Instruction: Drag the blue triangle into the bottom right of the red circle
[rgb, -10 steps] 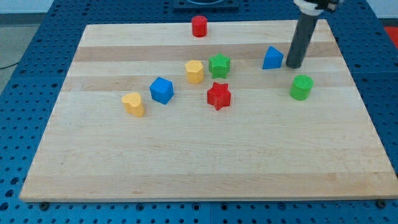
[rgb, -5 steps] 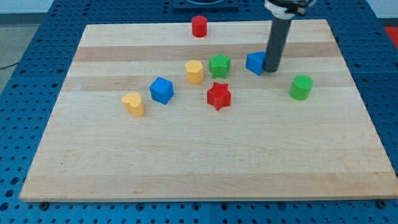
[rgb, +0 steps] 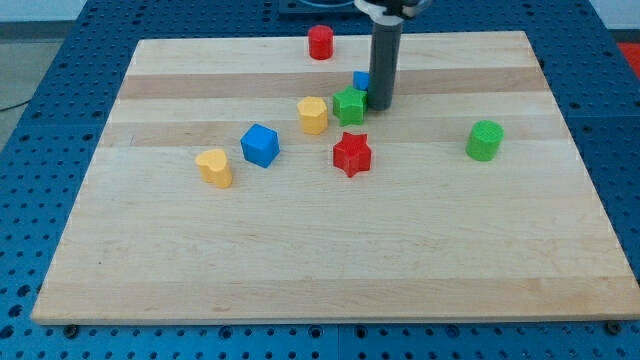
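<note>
The blue triangle (rgb: 361, 81) is mostly hidden behind my dark rod; only a small blue part shows at the rod's left, just above the green star (rgb: 351, 105). My tip (rgb: 380, 105) rests on the board directly right of the green star, touching or nearly touching it and the triangle. The red circle (rgb: 320, 42), a short red cylinder, stands near the board's top edge, up and to the left of the triangle.
A yellow hexagon block (rgb: 313, 115) sits left of the green star. A red star (rgb: 352, 154) lies below it. A blue cube (rgb: 260, 145) and a yellow heart (rgb: 214, 168) are further left. A green cylinder (rgb: 485, 140) stands at the right.
My rod has slid to the view's left, pushing the blue triangle left and slightly up, from beside the green cylinder's area to just above the green star.
</note>
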